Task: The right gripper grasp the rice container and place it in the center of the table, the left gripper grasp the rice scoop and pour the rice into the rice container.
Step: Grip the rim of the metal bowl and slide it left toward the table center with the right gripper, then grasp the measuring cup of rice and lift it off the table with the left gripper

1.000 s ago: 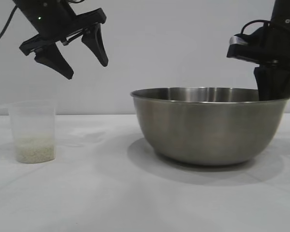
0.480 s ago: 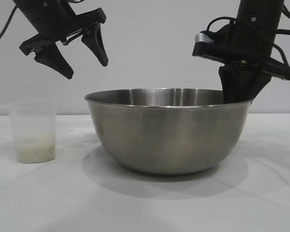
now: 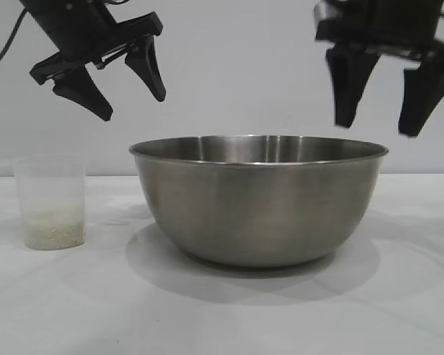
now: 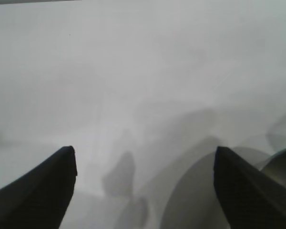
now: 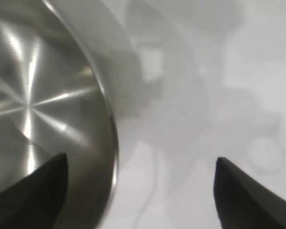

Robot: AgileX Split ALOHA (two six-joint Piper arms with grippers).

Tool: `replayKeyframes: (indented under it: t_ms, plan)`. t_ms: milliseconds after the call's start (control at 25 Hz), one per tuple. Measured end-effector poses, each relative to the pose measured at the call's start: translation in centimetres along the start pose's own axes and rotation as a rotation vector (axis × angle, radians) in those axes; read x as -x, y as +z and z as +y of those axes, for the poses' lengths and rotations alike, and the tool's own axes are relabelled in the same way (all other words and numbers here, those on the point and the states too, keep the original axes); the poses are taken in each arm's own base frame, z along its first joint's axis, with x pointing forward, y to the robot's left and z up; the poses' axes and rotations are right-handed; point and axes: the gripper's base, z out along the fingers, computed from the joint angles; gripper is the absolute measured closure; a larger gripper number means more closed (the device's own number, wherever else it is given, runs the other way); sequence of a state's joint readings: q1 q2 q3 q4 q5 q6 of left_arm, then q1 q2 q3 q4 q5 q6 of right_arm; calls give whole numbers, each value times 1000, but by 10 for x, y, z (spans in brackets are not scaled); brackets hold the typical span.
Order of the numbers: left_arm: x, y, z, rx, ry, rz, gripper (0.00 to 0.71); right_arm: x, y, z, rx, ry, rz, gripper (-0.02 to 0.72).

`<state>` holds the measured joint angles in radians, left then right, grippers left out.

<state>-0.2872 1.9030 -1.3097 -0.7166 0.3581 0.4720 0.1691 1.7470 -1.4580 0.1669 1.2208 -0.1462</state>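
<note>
Hanging above the far right rim of the bowl, the right hand [image 3: 377, 122], a black claw with two pointed fingers, is spread wide and holds nothing. In its wrist view the bowl's rim runs between its fingers, with nothing pinched.

The left hand [image 3: 122, 92], a like black claw with a black cable, hovers at about ten o'clock from the bowl, up high. Its fingers are spread too, and empty.

The rice container [image 3: 259, 200], a big round shiny steel bowl with a thin rim, sits on the bench near the middle, with nothing in it. It looks hard, smooth and slippery, and it has yet to get the rice.

The rice scoop [image 3: 52, 201], a small see-through plastic cup with a side handle, stands upright at nine o'clock from the bowl, well apart from it. A low layer of pale rice [image 3: 54, 231] lies at its bottom. The cup looks light and a bit bendy, so a hard squeeze could tip it. The handle, or the walls near the top, seem the best place to hold.

The bench [image 3: 96, 310] is flat, white and matte. Behind it is a plain pale wall.
</note>
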Motion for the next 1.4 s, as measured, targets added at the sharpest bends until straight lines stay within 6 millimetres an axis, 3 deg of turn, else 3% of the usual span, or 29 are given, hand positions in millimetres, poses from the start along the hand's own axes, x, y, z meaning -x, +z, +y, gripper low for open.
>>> replayKeyframes:
  t_ms: [360,600,880,1040,1400]
  plan:
    - [-1,0,0,-3,5,8,184,-35,-79,-23,-49,85,-200,172]
    - [-2,0,-1,-7,7,17,184,-92,-98,-16,-58,113,-243,172]
    - [-3,0,-1,-14,7,31,184,-186,-92,7,-73,106,-346,172]
    - [-3,0,-1,-15,8,35,184,-236,-79,17,-83,97,-404,172]
    - [-3,0,-1,-14,10,35,184,-316,-52,29,-156,52,-642,172]
